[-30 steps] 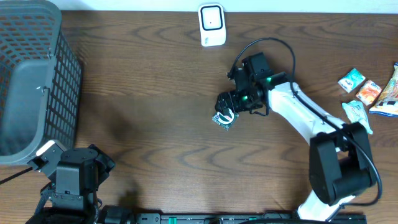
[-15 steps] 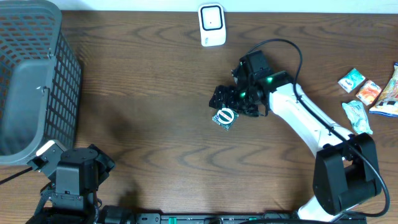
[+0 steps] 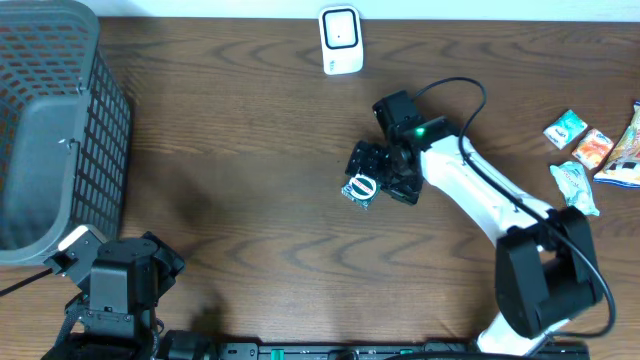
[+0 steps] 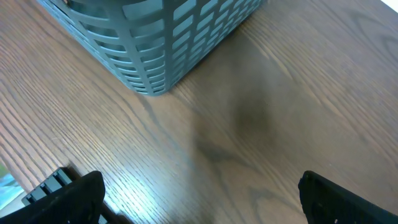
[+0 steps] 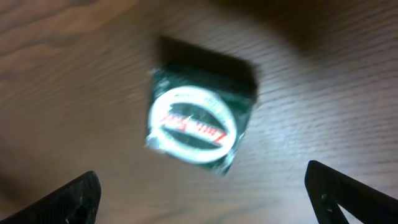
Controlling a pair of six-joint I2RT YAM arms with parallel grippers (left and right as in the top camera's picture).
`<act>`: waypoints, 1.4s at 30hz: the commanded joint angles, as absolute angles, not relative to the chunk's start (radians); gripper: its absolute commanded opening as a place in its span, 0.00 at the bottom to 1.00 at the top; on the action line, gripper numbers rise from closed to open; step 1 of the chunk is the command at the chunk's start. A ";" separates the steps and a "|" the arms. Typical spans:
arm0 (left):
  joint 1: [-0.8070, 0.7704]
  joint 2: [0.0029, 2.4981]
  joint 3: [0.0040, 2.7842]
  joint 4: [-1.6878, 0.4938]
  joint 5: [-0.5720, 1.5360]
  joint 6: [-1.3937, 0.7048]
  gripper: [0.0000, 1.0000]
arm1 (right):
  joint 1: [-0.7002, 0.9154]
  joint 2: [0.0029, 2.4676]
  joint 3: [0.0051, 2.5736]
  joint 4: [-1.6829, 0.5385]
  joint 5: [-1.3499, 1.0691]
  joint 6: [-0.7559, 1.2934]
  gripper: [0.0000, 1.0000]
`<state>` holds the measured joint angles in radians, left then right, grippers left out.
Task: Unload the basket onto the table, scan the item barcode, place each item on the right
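Note:
The item is a small dark green packet (image 3: 359,189) with a round white label, lying flat on the wooden table; in the right wrist view the packet (image 5: 200,127) is blurred and lies just ahead of the jaws. My right gripper (image 3: 384,172) hovers beside and over it, open, and the right gripper (image 5: 208,200) has nothing between its fingertips. A white barcode scanner (image 3: 341,40) stands at the table's far edge. My left gripper (image 4: 199,199) is open over bare wood at the near left. No barcode shows on the packet.
A grey mesh basket (image 3: 50,130) fills the far left, its corner (image 4: 155,50) close ahead of the left wrist. Several snack packets (image 3: 590,150) lie at the right edge. The left arm's base (image 3: 118,285) sits at the near left.
The right gripper has turned and shifted slightly toward the near side, still just beyond and right of the packet, staying open. The packet lies where it was. The left arm has not moved.

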<state>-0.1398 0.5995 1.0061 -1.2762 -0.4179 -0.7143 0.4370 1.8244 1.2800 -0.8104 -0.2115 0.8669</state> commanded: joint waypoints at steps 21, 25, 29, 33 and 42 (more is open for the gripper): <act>-0.137 0.598 1.006 -1.279 -0.435 -0.727 0.98 | 0.480 1.985 1.290 -0.860 0.005 0.876 0.80; -0.137 0.598 1.006 -1.279 -0.435 -0.728 0.98 | 0.479 1.985 1.290 -0.830 -0.009 0.739 0.83; -0.137 0.598 1.006 -1.279 -0.435 -0.728 0.98 | 0.478 1.985 1.290 -0.814 -0.001 0.698 0.79; -0.137 0.598 1.006 -1.279 -0.435 -0.728 0.98 | 0.480 1.985 1.289 -0.824 -0.002 0.730 0.74; -0.137 0.598 1.006 -1.279 -0.435 -0.727 0.98 | 0.498 1.985 1.279 -0.816 0.021 0.732 0.69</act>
<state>-0.1398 0.5995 1.0061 -1.2762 -0.4179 -0.7143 0.4900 1.9739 1.2816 -0.8173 -0.0074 0.7322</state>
